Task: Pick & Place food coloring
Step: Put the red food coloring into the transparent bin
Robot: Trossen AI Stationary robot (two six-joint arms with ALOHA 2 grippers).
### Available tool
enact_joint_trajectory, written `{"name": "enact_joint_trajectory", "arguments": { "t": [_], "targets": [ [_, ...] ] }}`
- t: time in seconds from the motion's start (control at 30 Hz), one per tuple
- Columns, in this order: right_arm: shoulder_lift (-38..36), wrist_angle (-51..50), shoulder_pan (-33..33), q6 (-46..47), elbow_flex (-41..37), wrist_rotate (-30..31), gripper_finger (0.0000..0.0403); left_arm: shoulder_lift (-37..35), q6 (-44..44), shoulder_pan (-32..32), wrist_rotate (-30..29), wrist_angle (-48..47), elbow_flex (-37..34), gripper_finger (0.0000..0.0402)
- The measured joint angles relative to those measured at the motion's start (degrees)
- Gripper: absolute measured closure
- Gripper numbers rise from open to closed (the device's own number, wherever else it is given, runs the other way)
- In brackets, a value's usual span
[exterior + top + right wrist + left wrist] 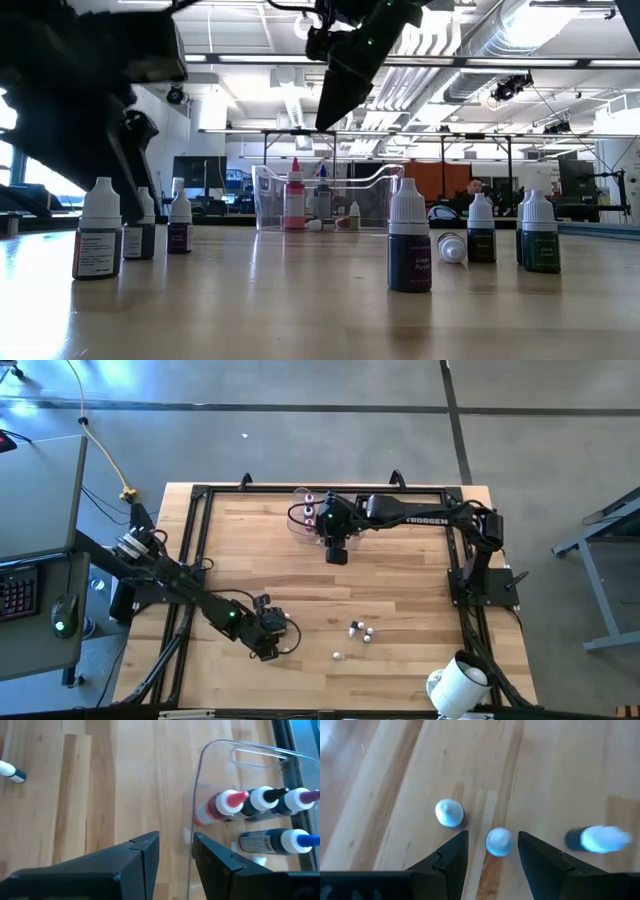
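Task partly done. The clear tub [240, 795] at the table's far edge already holds several bottles — a red one [220, 807], others lying flat. More food coloring bottles [360, 630] stand loose on the table [400, 590].

The left gripper [492, 855] hangs open over a white-capped bottle [499, 841], not clamped. The right gripper [175, 852] stands open and empty just beside the tub wall.

Exact bottle count in the tub cannot be made out — labels unreadable.

Left gripper [492, 865] low, pointing down, fingers parted and empty. Right gripper [176, 855] raised on a stretched arm, pointing down, fingers slightly apart, holding nothing.
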Motion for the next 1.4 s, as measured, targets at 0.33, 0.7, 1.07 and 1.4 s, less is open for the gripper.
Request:
{"name": "enact_joint_trajectory", "arguments": {
  "t": [0.33,0.7,1.07,1.4],
  "targets": [
    [0.0,-0.5,0.5,-0.4,0.0,0.0,0.029,3.7,-1.5,1.6,4.7,2.7,-0.1,0.0247],
    [-0.7,-6.0,0.8,-0.3,0.0,4.3,0.029,3.4,0.1,4.9,6.7,2.1,0.4,0.0341],
    [-14.9,-19.6,3.2,5.6,-1.4,25.0,0.0291,0.8,26.8,18.7,6.5,-17.2,20.1,0.0315],
    [-27.8,-19.3,3.0,12.0,-7.6,24.6,0.0291,1.2,47.3,40.3,8.3,-16.2,32.1,0.0316]
  ]
}}
